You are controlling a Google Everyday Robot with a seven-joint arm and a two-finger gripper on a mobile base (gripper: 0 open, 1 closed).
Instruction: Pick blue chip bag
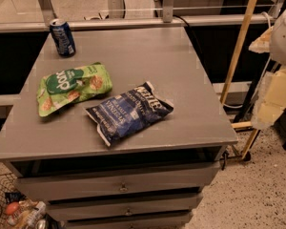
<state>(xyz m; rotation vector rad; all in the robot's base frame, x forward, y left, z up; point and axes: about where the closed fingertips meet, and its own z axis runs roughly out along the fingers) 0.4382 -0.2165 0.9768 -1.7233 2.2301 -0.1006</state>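
Observation:
The blue chip bag point(128, 113) is dark navy with white lettering and white sealed ends. It lies flat and at an angle on the grey cabinet top point(148, 56), near the front middle. My gripper point(270, 101) shows as a pale cream shape at the right edge of the view. It is off the cabinet's right side, well apart from the bag, with the white arm point(283, 32) above it. Nothing is seen in the gripper.
A light green snack bag point(72, 86) lies just left of the blue bag. A small blue soda can point(62, 37) stands at the back left corner. A wooden pole point(240, 42) leans to the right of the cabinet. A wire basket point(9, 209) with items sits on the floor at lower left.

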